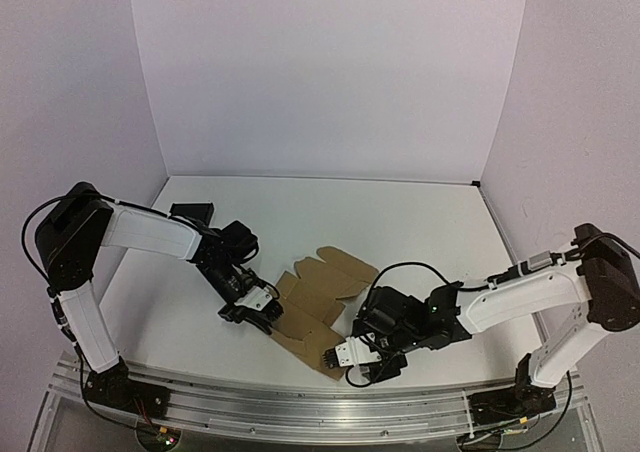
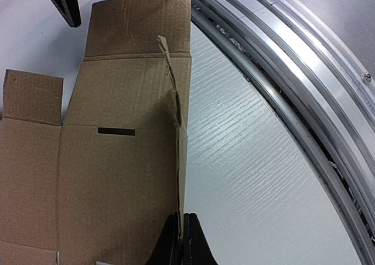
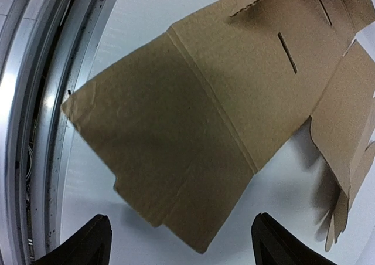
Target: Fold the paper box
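Note:
The paper box (image 1: 322, 300) is a brown cardboard die-cut sheet lying mostly flat near the table's front edge, between the two arms. My left gripper (image 1: 262, 317) is at its left side. In the left wrist view the left gripper (image 2: 183, 233) is shut on the thin edge of a raised side flap of the cardboard (image 2: 117, 165). My right gripper (image 1: 346, 356) stands at the sheet's near corner. In the right wrist view the right gripper (image 3: 180, 241) is open wide, and the cardboard's (image 3: 193, 124) corner points into the gap without touching either finger.
A small black block (image 1: 192, 213) lies at the back left behind the left arm. The aluminium rail (image 1: 300, 397) runs along the table's near edge, close to the sheet (image 2: 304, 95) (image 3: 41, 106). White walls enclose the table on three sides.

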Controlling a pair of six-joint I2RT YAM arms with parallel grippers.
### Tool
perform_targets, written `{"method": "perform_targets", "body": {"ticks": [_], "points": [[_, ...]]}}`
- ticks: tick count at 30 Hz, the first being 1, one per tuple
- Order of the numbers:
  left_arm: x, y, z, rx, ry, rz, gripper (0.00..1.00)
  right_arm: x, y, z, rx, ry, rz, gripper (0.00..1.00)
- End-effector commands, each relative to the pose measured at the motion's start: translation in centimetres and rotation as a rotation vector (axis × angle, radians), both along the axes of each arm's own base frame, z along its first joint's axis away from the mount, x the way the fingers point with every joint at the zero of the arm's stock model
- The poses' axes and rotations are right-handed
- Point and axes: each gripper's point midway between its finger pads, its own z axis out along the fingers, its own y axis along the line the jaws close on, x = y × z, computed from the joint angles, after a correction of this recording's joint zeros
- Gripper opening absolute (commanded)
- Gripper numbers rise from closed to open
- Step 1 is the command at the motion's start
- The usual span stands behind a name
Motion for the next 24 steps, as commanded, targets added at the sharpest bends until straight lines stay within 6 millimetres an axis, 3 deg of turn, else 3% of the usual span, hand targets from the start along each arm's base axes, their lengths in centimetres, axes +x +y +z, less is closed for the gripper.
{"method": "perform_targets", "body": {"ticks": [1,8,16,20,24], "points": [[0.7,-0.8,0.8,-0.044,0.004,-0.001,0.0,0.6,3.6,0.9,0.066,-0.069,0.077,0.78],[0.8,-0.6,1.0,-0.058,-0.007,-0.008,0.0,3.3,5.6,2.4,0.108,-0.166,-0.011,0.33],[1.3,-0.1,0.6,-0.054,-0.044,-0.006,0.0,2.7,7.8,5.7,0.22,-0.082,-0.053,0.12],[1.4,0.1,0.8,-0.048,-0.043,0.004,0.0,2.3,8.3,5.6,0.205,-0.033,-0.061,0.0],[1.4,0.3,1.0,-0.048,-0.053,0.006,0.0,1.5,8.7,5.1,0.18,0.033,-0.056,0.0]]}}
